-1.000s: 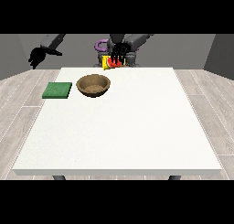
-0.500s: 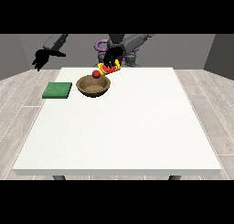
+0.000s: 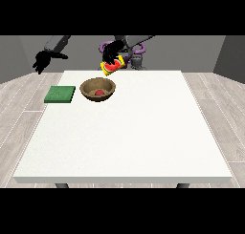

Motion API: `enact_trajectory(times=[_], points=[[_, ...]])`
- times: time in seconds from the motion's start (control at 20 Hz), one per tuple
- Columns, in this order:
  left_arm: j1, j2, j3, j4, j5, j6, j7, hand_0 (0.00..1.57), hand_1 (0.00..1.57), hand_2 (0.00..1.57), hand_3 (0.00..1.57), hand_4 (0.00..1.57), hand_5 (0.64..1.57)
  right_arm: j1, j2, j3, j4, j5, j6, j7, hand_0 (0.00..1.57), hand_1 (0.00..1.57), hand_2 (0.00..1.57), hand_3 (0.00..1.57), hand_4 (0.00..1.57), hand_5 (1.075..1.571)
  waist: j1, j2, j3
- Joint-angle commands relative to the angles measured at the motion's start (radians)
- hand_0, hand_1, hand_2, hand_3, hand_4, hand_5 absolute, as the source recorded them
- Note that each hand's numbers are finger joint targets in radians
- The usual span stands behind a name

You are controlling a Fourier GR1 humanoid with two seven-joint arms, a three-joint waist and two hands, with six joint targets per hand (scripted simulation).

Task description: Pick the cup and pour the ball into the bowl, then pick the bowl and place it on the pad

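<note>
Wooden and brown, the bowl (image 3: pixel 98 90) sat near the far left corner of the table (image 3: pixel 143 132), and we could see the red ball (image 3: pixel 99 92) already lying inside it. Just left of the bowl, close to the table's left edge, lay the green pad (image 3: pixel 60 94); the two were near but apart, with a strip of bare table between them. We judged that gap to be what the coming move turned on, since the bowl had to travel left towards the pad. Above the far edge, just beyond the bowl, the hand at the view's right (image 3: pixel 112 51) had its fingers curled round the yellow and red cup (image 3: pixel 113 66), which was tilted with its mouth down towards the bowl. The hand at the view's left (image 3: pixel 42 62) hung beyond the far left corner, held nothing, and its fingers looked relaxed. We judged it the nearer hand to the pad.
</note>
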Motion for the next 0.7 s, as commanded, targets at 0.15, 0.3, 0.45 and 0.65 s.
enact_trajectory(times=[0.15,0.3,0.45,0.65], points=[[-0.022,-0.008,-0.012,-0.029,-0.123,-0.088,-0.044,1.56,1.56,1.57,1.57,1.19,1.467,0.009,-0.014,-0.012,0.022,-0.010,-0.001,-0.006,0.00,0.00,0.00,0.17,0.00,1.516,0.033,-0.007,-0.0005],[-0.045,-0.008,0.008,-0.075,-0.150,-0.124,-0.045,1.50,1.50,1.57,1.57,1.21,1.455,0.006,-0.020,-0.018,0.030,-0.010,0.006,-0.059,0.00,0.00,0.00,0.28,0.00,1.517,0.034,0.029,-0.0003],[-0.057,0.037,0.084,-0.049,-0.116,-0.107,-0.109,1.52,1.52,1.57,1.57,1.20,1.462,0.026,0.056,0.022,0.030,-0.013,0.022,0.020,0.00,0.00,0.00,0.00,0.43,1.555,0.007,-0.005,-0.0009],[0.099,0.005,0.226,-0.188,0.075,0.074,-0.049,0.00,0.00,1.57,1.57,1.27,1.452,0.027,0.022,-0.003,0.045,-0.029,0.012,0.065,0.00,0.00,0.00,0.00,0.48,1.561,0.108,-0.002,-0.0048]])
